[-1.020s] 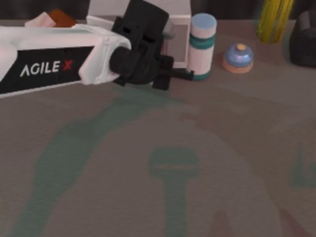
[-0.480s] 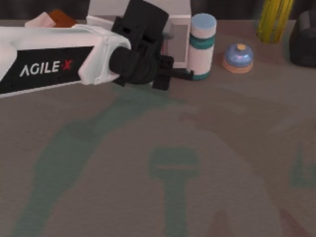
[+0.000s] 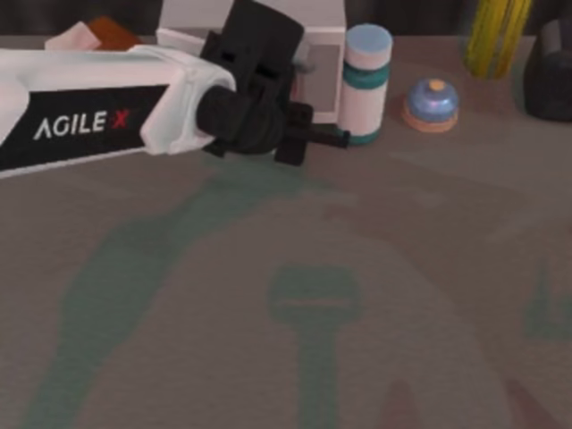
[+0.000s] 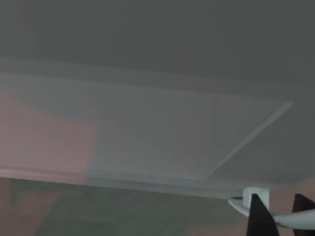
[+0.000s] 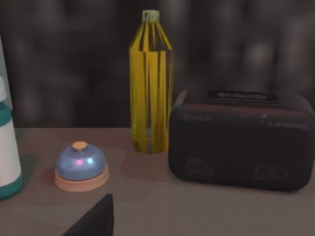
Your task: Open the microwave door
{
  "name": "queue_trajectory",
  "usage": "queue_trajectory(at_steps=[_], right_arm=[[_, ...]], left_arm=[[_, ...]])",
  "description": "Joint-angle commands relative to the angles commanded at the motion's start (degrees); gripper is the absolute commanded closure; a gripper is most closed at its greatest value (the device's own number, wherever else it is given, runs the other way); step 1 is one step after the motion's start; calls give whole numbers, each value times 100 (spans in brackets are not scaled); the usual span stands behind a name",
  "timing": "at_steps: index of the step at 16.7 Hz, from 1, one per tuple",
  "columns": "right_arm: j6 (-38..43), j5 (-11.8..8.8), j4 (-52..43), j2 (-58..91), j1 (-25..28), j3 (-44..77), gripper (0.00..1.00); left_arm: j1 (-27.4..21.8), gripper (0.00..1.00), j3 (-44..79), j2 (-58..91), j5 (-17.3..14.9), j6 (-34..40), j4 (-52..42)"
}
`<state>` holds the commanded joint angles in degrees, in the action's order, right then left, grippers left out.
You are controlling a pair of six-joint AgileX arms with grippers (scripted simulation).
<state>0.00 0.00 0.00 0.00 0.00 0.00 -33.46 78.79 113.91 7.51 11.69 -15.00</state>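
One microwave (image 3: 326,63) stands at the table's far edge, a little left of centre in the top view, mostly hidden behind the left arm. Its door (image 4: 162,132) fills the left wrist view: grey window inside a pale frame, seen very close and at a slant, with a pinkish patch at one side. A white handle (image 4: 256,204) sticks out at the door's lower edge.

Left gripper (image 3: 326,137) sits right at the microwave's front, black fingers pointing toward the top view's right. In the left wrist view two dark fingertips (image 4: 257,219) stand on either side of the white handle, clamped on it as far as the view shows; contact looks close but only the tips are visible.

Count of other items, one each:
- white cylinder with teal band (image 3: 366,82), just right of the microwave, near the gripper's fingertips
- bell (image 3: 430,105), blue dome on an orange base, right of the cylinder
- yellow bottle (image 5: 150,81), upright at the far edge, behind the bell
- black box (image 5: 241,142), beside the bottle, at the table's far right
- brown and pale item (image 3: 94,36) at far left, behind the arm

Right gripper: only a dark corner (image 5: 93,219) shows in its own wrist view; whether its claw is released or clenched, cannot tell
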Motion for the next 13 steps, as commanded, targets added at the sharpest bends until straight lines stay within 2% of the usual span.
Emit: queue_trajectory(at_steps=[5, 13], right_arm=[[0, 0, 0, 0, 0, 0, 0], [0, 0, 0, 0, 0, 0, 0]], left_arm=[[113, 100, -232, -181, -177, -272, 124], [113, 100, -233, -181, -177, -272, 124]])
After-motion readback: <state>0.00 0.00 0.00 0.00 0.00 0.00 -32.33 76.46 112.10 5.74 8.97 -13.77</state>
